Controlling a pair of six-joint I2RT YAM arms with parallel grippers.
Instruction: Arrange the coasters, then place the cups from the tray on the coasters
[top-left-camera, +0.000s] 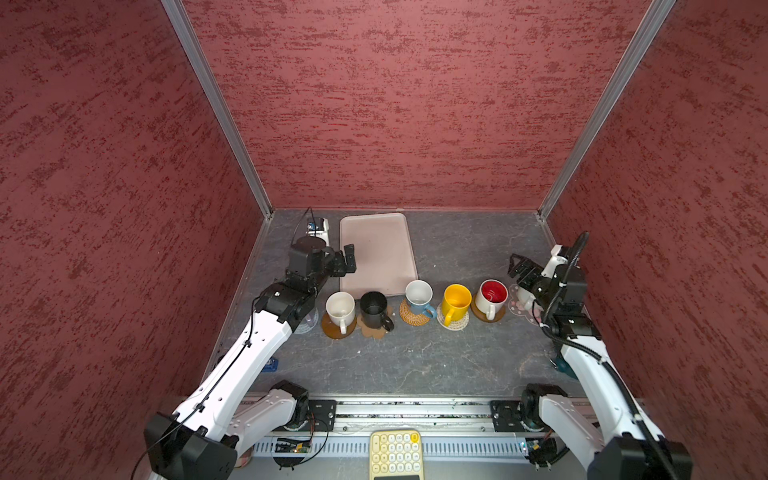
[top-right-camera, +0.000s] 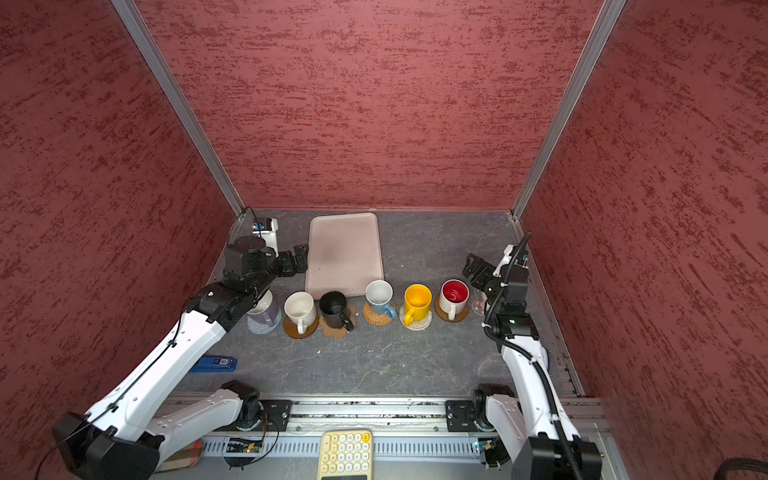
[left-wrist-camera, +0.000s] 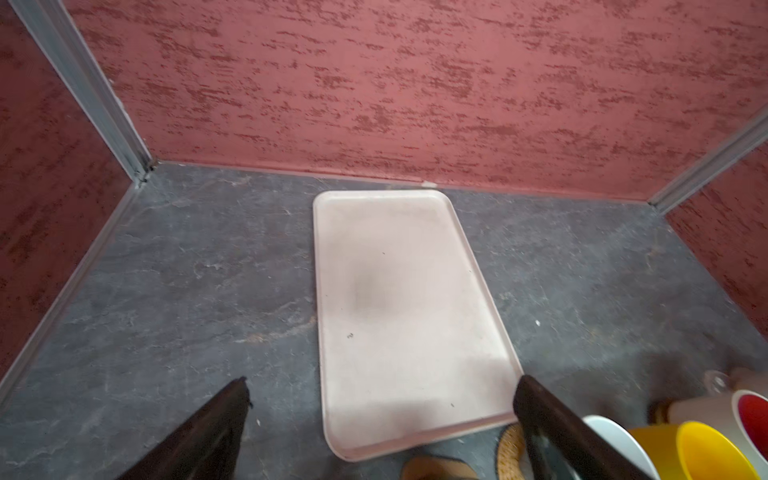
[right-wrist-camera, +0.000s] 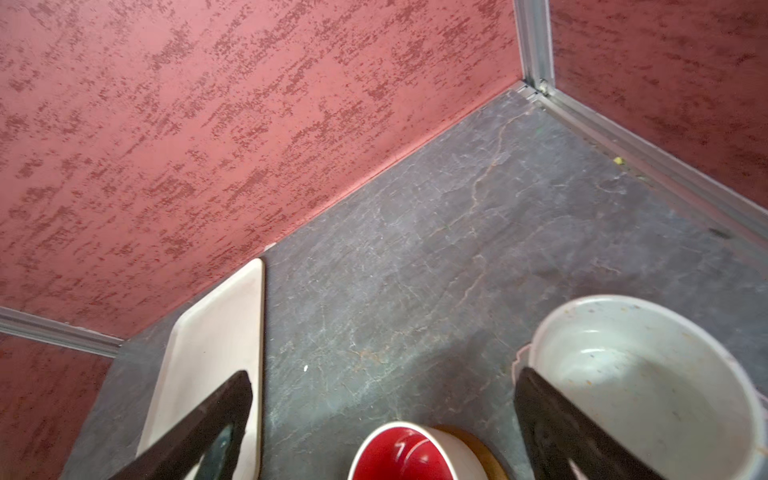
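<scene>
Grey veined surface (top-left-camera: 415, 365). Bears cream tray (top-left-camera: 376, 249) at back; before it, a row: grey woven coaster (top-right-camera: 261, 329), amber disc (top-left-camera: 332, 331), brown paw (top-left-camera: 368, 330), rattan round (top-left-camera: 409, 318), whitish woven round (top-left-camera: 457, 325), second amber disc (top-left-camera: 500, 315), pink flower (top-left-camera: 515, 303). Blue box (top-right-camera: 216, 364) near left edge.

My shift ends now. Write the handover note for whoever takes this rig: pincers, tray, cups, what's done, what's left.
Left pincer: open, empty, at the left edge of the tray.
Right pincer: open, empty, close by the speckled mug.
Tray: bare, at the back.
Cups: a row in front of the tray. From the left: pale mug, white mug, black mug, light blue mug, yellow mug, red-lined mug, then the speckled mug on the pink flower coaster.
Done: cups look placed on coasters.
Left: the arms hide parts of both end mugs, so check how they sit.
</scene>
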